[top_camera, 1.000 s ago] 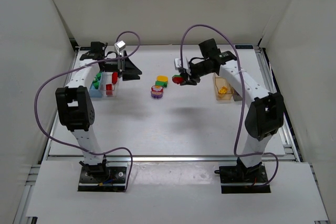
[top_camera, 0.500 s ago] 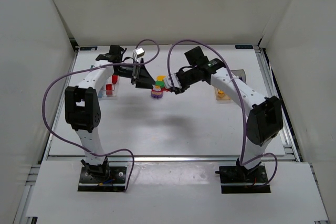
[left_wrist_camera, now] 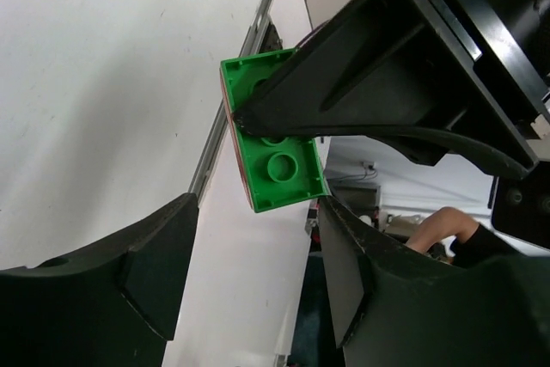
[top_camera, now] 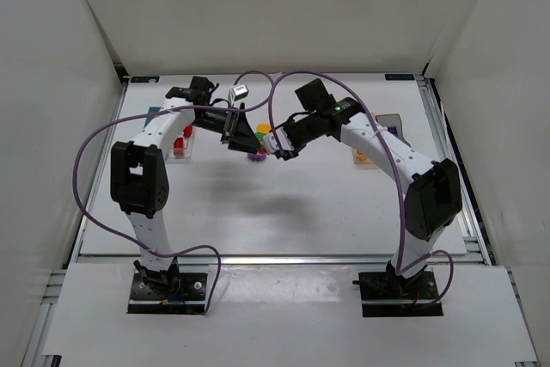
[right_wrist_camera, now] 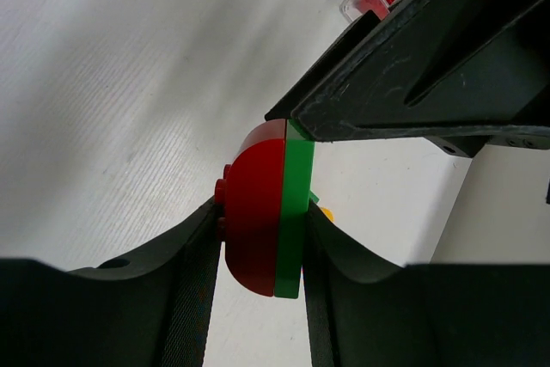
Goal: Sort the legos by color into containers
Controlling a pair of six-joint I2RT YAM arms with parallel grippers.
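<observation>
- Red and green halves pressed face to face make up the two-brick stack (right_wrist_camera: 256, 199), which is held up above the table (top_camera: 284, 204) near its middle.
- The right gripper (right_wrist_camera: 262, 217) is clamped on the two-brick stack, one finger against the red face and the other against the green.
- The left gripper (left_wrist_camera: 258, 208) faces it from the other side with its jaws standing apart. The green end of the stack sits at their mouth.
- Seen from the right wrist, one left finger (right_wrist_camera: 412, 83) touches the top edge of the green half. Whether the other finger touches the stack I cannot tell.
- A yellow brick (top_camera: 264, 129) and a purple brick (top_camera: 255, 158) lie on the table just beneath the two grippers, partly hidden by them.
- The clear bin (top_camera: 181, 147), at the left beside the left arm, has red pieces inside.
- The orange bin (top_camera: 364, 161) and the grey bin (top_camera: 391, 119) stand at the right, behind the right arm and well apart from the stack.
</observation>
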